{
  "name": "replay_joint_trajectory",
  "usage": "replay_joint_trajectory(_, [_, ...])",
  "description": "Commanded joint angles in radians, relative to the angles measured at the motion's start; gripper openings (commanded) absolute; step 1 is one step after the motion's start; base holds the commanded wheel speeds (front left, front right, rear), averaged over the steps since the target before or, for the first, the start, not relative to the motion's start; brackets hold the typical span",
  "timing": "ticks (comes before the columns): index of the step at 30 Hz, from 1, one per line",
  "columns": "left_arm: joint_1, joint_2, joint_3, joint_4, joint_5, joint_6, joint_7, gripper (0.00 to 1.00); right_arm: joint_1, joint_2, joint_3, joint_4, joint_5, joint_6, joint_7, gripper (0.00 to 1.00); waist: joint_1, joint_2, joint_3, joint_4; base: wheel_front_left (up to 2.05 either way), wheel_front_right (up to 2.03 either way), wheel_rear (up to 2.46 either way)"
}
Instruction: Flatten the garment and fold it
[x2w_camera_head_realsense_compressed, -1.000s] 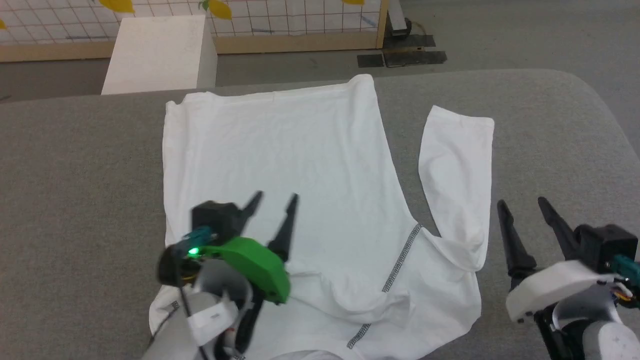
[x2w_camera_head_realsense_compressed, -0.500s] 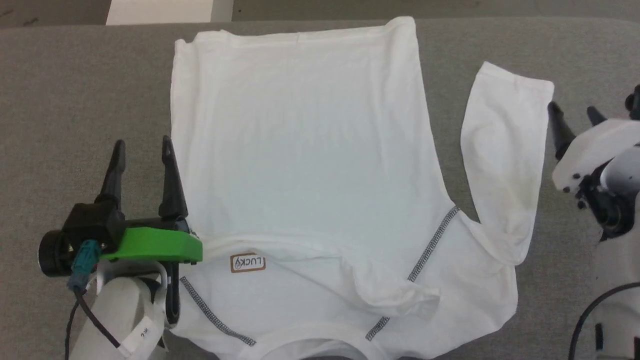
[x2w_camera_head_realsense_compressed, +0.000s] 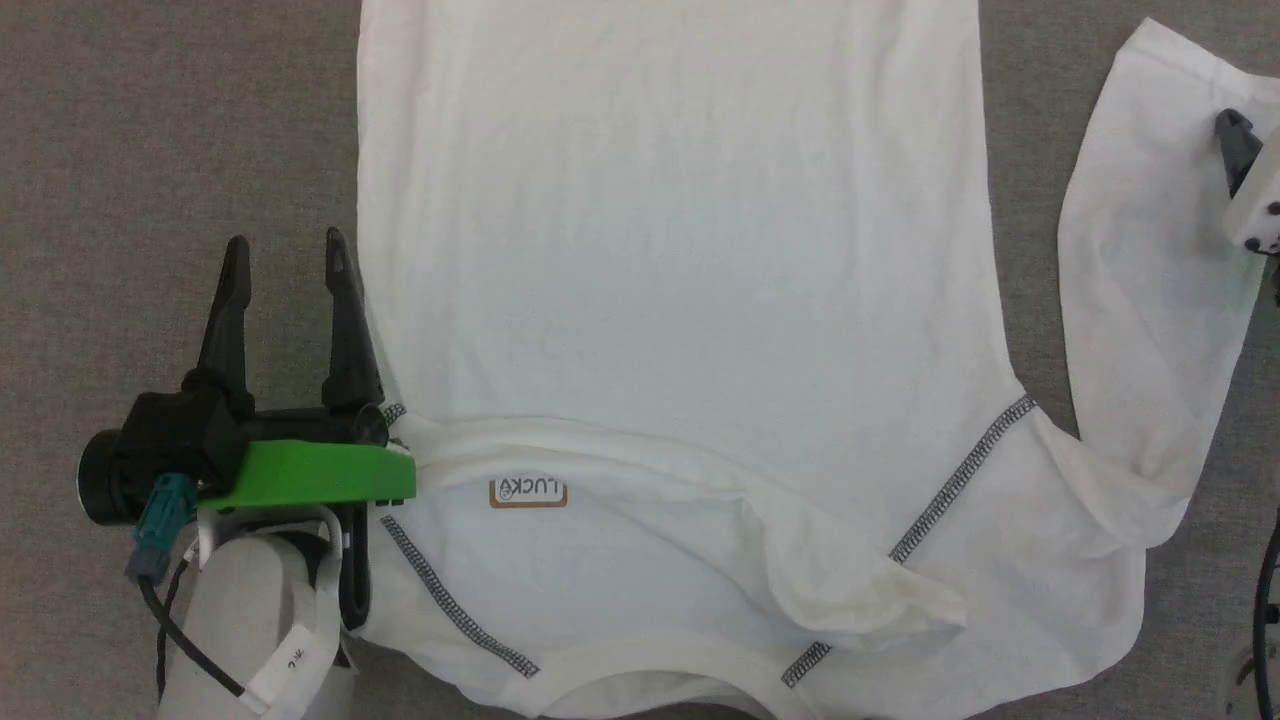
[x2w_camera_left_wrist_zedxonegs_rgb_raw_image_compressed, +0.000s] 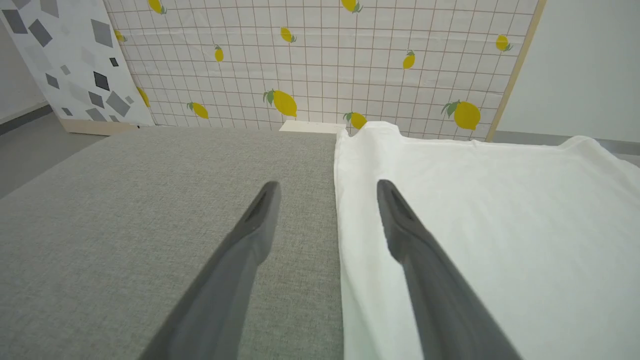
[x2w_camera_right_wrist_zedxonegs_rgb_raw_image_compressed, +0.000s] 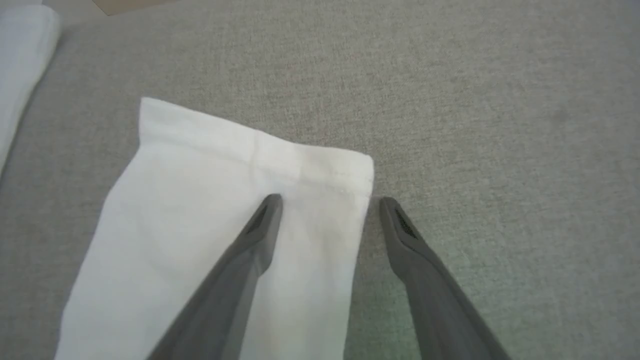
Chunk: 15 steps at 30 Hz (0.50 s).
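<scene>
Bench (x2w_camera_head_realsense_compressed: 150, 150): grey woven fabric.
Lying on it: white garment (x2w_camera_head_realsense_compressed: 660, 250), spread flat, neckline at 6 o'clock, sleeve (x2w_camera_head_realsense_compressed: 1150, 250) at 3 o'clock.

head view straight down, close over garment (x2w_camera_head_realsense_compressed: 680, 250); left wrist low along its edge, right wrist above cuff (x2w_camera_right_wrist_zedxonegs_rgb_raw_image_compressed: 260, 150).

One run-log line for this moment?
garment: spread on grey surface | left claw: open, astride side edge | right claw: open, astride sleeve edge

The garment (x2w_camera_head_realsense_compressed: 660, 250) is white, with dark grey zigzag seams (x2w_camera_head_realsense_compressed: 960, 480) and a brown-bordered patch (x2w_camera_head_realsense_compressed: 528, 492) at lower centre. The surface (x2w_camera_head_realsense_compressed: 150, 150) is grey. The left gripper (x2w_camera_head_realsense_compressed: 286, 240) is black, its cover (x2w_camera_head_realsense_compressed: 310, 475) bright green (the plug (x2w_camera_head_realsense_compressed: 160, 515) teal). At the left wrist view's top, a gridded white screen (x2w_camera_left_wrist_zedxonegs_rgb_raw_image_compressed: 350, 60) bears yellow lemons.
</scene>
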Motion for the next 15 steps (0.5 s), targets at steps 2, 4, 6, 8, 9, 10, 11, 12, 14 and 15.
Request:
replay_joint_trajectory(2, [-0.014, -0.012, 0.019, -0.004, 0.019, -0.015, -0.005, 1.0, -0.016, -0.002, 0.0, 0.021, -0.016, -0.002, 0.05, 0.4, -0.0001, 0.0116, 0.022, 0.016, 0.0, 0.0, 0.0])
replay_joint_trajectory(4, [-0.009, -0.02, 0.033, -0.001, 0.028, -0.023, -0.005, 1.0, -0.013, -0.005, 0.005, 0.025, -0.015, -0.002, 0.073, 0.0, -0.0001, 0.0116, 0.008, 0.009, 0.0, 0.0, 0.0])
replay_joint_trajectory(6, [-0.002, -0.026, 0.045, 0.006, 0.035, -0.033, -0.005, 1.0, 0.002, -0.012, 0.007, 0.018, -0.011, -0.002, 0.072, 0.0, -0.0001, 0.0116, -0.014, 0.001, 0.0, 0.0, 0.0])
replay_joint_trajectory(8, [0.008, -0.032, 0.054, 0.013, 0.042, -0.042, -0.005, 1.0, 0.026, -0.023, 0.001, -0.005, -0.008, -0.002, 0.042, 0.0, -0.0001, 0.0116, -0.043, -0.007, 0.0, 0.0, 0.0])
replay_joint_trajectory(9, [0.014, -0.034, 0.057, 0.017, 0.044, -0.046, -0.005, 1.0, 0.041, -0.03, -0.004, -0.015, -0.006, -0.002, 0.025, 0.0, -0.0001, 0.0116, -0.058, -0.01, 0.0, 0.0, 0.0])
replay_joint_trajectory(10, [0.022, -0.035, 0.062, 0.022, 0.049, -0.05, -0.005, 1.0, 0.062, -0.04, -0.008, -0.03, -0.004, -0.002, 0.003, 0.0, -0.0001, 0.0116, -0.078, -0.016, 0.0, 0.0, 0.0])
replay_joint_trajectory(11, [0.028, -0.037, 0.066, 0.025, 0.051, -0.054, -0.005, 1.0, 0.082, -0.048, -0.013, -0.046, -0.004, -0.002, -0.013, 0.0, -0.0001, 0.0116, -0.095, -0.021, 0.0, 0.0, 0.0])
replay_joint_trajectory(12, [0.039, -0.038, 0.072, 0.031, 0.053, -0.058, -0.005, 1.0, 0.11, -0.059, -0.019, -0.066, -0.004, -0.002, -0.028, 0.0, -0.0001, 0.0116, -0.118, -0.027, 0.0, 0.0, 0.0])
replay_joint_trajectory(14, [0.063, -0.039, 0.081, 0.044, 0.06, -0.063, -0.005, 1.0, 0.166, -0.075, -0.034, -0.115, -0.002, -0.002, -0.047, 0.0, -0.0001, 0.0116, -0.158, -0.039, 0.0, 0.0, 0.0])
replay_joint_trajectory(15, [0.074, -0.04, 0.086, 0.051, 0.062, -0.064, -0.005, 1.0, 0.195, -0.082, -0.038, -0.142, 0.002, -0.002, -0.049, 0.0, -0.0001, 0.0116, -0.176, -0.045, 0.0, 0.0, 0.0])
